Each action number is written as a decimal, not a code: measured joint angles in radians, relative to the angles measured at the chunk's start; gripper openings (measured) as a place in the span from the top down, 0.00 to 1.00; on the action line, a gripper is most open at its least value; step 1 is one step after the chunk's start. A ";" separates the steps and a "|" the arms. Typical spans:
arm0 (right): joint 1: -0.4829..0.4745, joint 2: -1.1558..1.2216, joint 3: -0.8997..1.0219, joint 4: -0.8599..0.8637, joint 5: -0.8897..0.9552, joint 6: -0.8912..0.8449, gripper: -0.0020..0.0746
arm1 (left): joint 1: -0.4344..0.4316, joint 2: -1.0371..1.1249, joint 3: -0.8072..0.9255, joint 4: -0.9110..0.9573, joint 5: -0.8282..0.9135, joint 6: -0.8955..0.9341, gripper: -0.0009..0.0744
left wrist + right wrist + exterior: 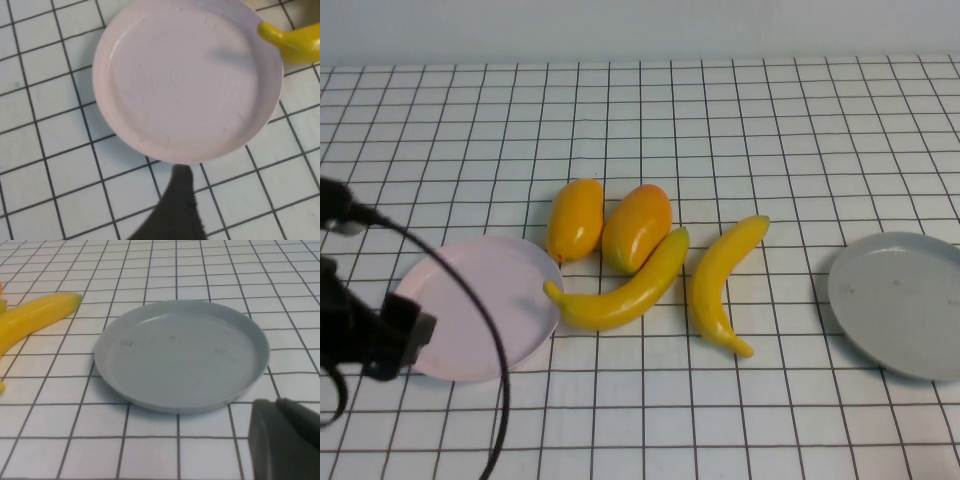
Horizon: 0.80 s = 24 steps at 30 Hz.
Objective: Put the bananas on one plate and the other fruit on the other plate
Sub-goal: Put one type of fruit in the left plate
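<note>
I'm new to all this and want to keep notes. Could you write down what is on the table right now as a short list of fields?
surface: white gridded table
pink plate: left side, empty
grey-blue plate: right side, empty
bananas: two, mid-table; left banana touches the pink plate's rim, right banana lies apart
orange fruits: plain one and redder one, side by side behind the bananas
left gripper: by the pink plate, holding nothing
right gripper: shut, near the grey-blue plate

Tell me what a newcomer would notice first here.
Four glossy fruits cluster mid-table: two bananas in front of two orange mangoes. An empty pink plate lies left, under the left gripper, an empty grey-blue plate right, near the shut right gripper.
</note>
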<state>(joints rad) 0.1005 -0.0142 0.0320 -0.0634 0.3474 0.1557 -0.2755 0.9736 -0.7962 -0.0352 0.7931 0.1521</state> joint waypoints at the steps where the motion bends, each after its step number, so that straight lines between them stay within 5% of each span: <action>1: 0.000 0.000 0.000 0.000 0.000 0.000 0.99 | -0.019 0.053 -0.054 0.013 0.036 -0.011 0.17; 4: 0.000 0.000 0.000 0.000 0.000 0.000 0.99 | -0.048 0.210 -0.222 0.029 0.152 -0.024 0.10; 20: 0.000 0.000 0.000 0.000 0.000 0.000 0.99 | -0.179 1.118 -1.199 0.066 0.413 -0.124 0.10; 24: 0.000 0.000 0.000 0.000 0.000 0.000 0.99 | -0.186 1.257 -1.330 0.077 0.424 -0.172 0.10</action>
<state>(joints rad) 0.1005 -0.0142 0.0320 -0.0634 0.3474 0.1557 -0.4619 2.2305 -2.1259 0.0421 1.2168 -0.0203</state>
